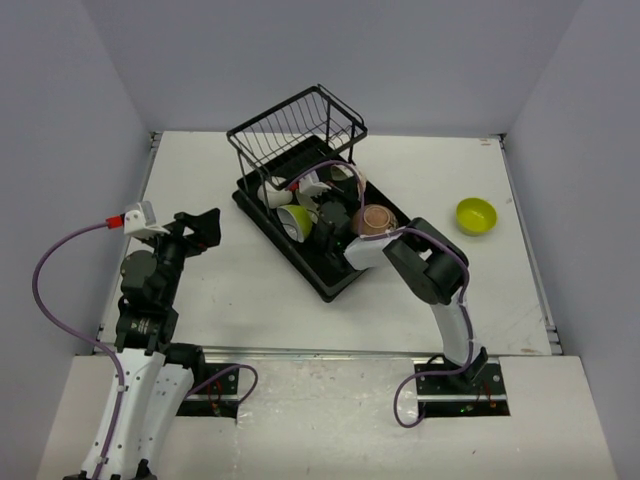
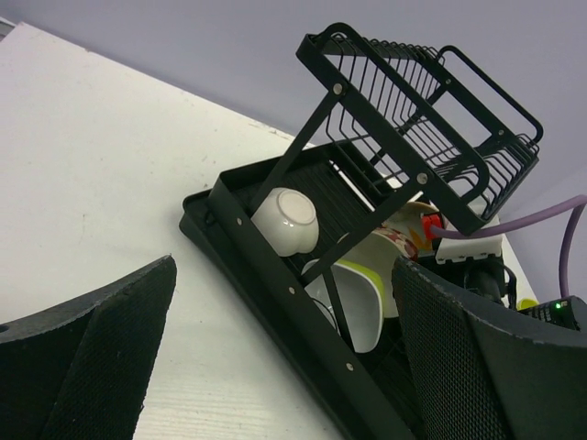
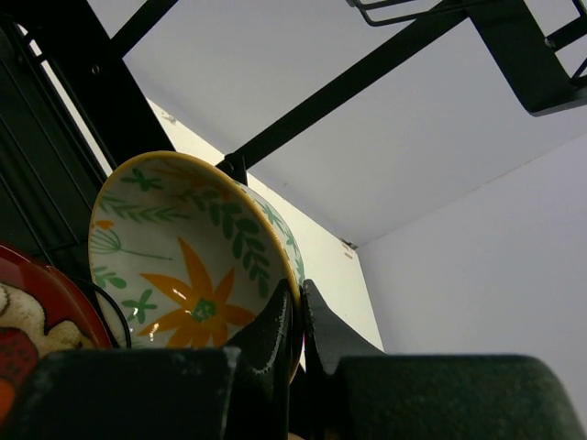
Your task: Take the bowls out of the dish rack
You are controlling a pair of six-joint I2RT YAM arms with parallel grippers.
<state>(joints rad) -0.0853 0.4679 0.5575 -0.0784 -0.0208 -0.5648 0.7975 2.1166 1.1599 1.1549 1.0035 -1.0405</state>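
Between grey walls (image 1: 400, 60), white table (image 1: 250, 295).

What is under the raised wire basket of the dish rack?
Bowls stand in the tray below the basket: a white bowl with its base showing, a lime-green bowl, and a patterned bowl behind. Whatever lies farther back is covered by the right arm.

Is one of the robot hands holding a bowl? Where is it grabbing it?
Yes. The right gripper pinches the rim of the white round bowl with an orange flower and green leaves inside. The left gripper is open and holds nothing.
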